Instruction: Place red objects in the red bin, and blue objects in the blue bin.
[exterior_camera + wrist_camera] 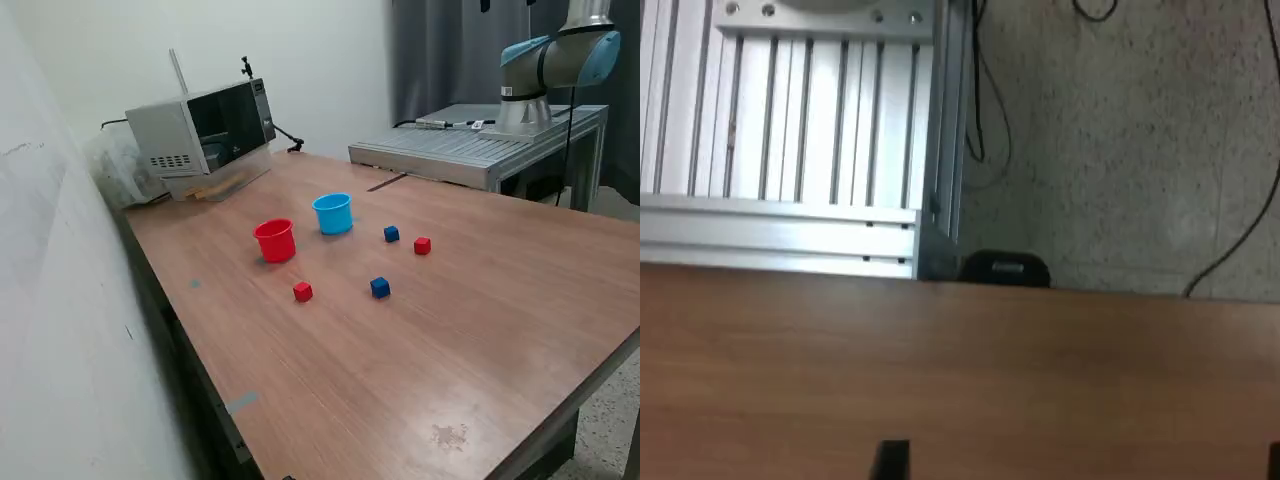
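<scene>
Wood-grain laminate covers the counter (pixel 480 330), on which all the task's things are laid out well away from the arm. Two red cubes are seen, one (pixel 303 291) in front of the red bin (pixel 275 240) and one (pixel 422 245) toward the exterior view's right; two blue cubes lie between them, one (pixel 391 233) just beside the far red cube and one (pixel 380 287) nearer the camera. Being cubes, they have no long axis, and their faces are turned slightly askew to the counter's edge. Both bins stand upright, mouths up, the blue bin (pixel 333 213) just beside the red one.

From the cubes outward, the UR5e arm (pixel 555 60) is mounted on an aluminium frame (pixel 470 150) at the far right of the exterior view. The pincer is out of frame there; in the wrist view only dark tips, probably its fingers (pixel 890 462), are glimpsed over bare counter near the frame, spread wide apart, so it is released. Nothing appears to be held. The cubes thus lie across the counter from the pincer, the far red and blue pair likely nearest.
</scene>
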Tool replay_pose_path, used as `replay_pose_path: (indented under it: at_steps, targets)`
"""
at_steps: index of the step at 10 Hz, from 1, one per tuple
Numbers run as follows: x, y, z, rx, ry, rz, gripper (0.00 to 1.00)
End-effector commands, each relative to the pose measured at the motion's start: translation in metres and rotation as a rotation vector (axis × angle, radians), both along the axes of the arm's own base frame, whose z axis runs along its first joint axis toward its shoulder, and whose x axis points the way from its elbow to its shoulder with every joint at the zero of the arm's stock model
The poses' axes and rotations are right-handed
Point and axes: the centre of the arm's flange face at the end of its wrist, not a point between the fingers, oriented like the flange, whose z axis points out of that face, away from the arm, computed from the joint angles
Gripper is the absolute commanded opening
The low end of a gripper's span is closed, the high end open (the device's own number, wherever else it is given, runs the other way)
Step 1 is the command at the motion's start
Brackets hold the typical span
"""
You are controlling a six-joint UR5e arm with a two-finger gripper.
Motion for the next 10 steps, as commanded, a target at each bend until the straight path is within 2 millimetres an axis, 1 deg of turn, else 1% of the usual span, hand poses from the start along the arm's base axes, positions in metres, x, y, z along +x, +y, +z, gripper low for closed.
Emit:
replay_pose_path:
  at_steps: [1, 2, 3, 5, 6, 8, 10]
  targets:
    - [-0.015, 0.001, -0.004, -0.014, 0.113, -0.008, 1.00]
    - [-0.022, 0.001, -0.009, -0.017, 0.148, -0.014, 1.00]
    - [-0.038, -0.001, -0.026, -0.020, 0.180, -0.046, 1.00]
    - [-0.065, -0.004, -0.042, -0.026, 0.241, -0.100, 1.00]
    - [-0.084, -0.006, -0.053, -0.030, 0.257, -0.104, 1.00]
    - [-0.120, -0.011, -0.089, -0.031, 0.262, -0.170, 1.00]
    - [-0.157, -0.011, -0.134, -0.033, 0.277, -0.185, 1.00]
